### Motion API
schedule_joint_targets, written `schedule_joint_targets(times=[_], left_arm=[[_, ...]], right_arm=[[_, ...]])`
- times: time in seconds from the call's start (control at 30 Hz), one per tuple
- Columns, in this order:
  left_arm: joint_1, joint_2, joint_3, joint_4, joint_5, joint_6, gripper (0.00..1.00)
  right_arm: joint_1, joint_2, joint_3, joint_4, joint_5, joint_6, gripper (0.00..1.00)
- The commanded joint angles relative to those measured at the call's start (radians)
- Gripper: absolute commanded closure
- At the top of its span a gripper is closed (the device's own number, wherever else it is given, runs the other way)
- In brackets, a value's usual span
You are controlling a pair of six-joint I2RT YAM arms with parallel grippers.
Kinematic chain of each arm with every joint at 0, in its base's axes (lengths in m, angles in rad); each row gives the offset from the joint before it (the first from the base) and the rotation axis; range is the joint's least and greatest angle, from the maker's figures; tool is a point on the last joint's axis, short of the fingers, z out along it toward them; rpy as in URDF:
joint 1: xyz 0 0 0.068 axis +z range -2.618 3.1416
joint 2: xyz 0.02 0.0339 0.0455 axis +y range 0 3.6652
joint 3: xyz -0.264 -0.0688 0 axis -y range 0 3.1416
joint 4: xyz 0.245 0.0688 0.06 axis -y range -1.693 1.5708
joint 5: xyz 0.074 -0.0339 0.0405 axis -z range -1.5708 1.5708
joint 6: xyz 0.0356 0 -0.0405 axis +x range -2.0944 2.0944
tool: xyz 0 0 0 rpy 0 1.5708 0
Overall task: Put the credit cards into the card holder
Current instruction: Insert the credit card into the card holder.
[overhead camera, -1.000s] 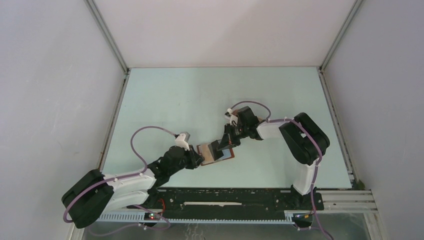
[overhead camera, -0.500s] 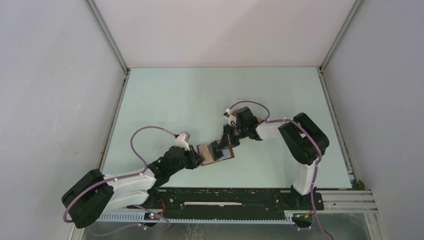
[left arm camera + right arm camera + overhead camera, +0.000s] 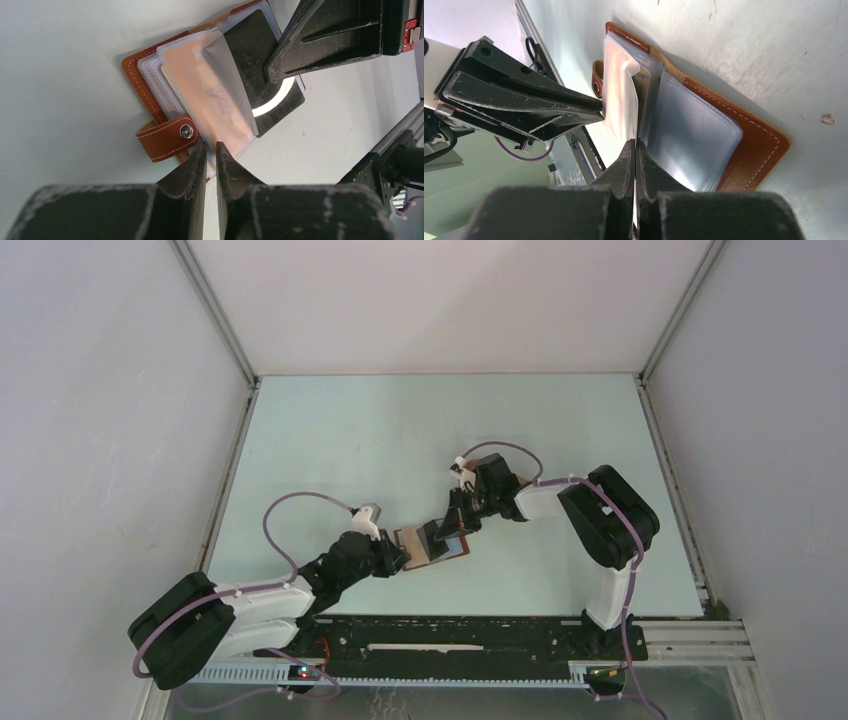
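While nothing is shifting, my left gripper (image 3: 210,150) is pinching the wallet (image 3: 150,75), open at 6 o'clock on the table (image 3: 350,440); the right gripper (image 3: 635,147) is still clamping the black card (image 3: 286,104), insertion seemingly stalling.

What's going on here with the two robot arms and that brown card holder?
The card holder lies open on the table. The left arm pinches the edge of its clear pockets in its jaws. The right arm has its jaws shut on a black card, its end tucked between the pockets.
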Motion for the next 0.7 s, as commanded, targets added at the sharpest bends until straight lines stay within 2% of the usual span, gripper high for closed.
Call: schedule_joint_targets(times=[0.0, 0.67], left_arm=[[0.000, 0.016, 0.005, 0.022, 0.029, -0.010, 0.84], [0.002, 0.055, 0.008, 0.056, 0.037, -0.027, 0.84]], right_arm=[[-0.011, 0.009, -0.027, 0.061, 0.032, 0.005, 1.00], [-0.034, -0.008, -0.104, 0.187, 0.073, 0.077, 1.00]])
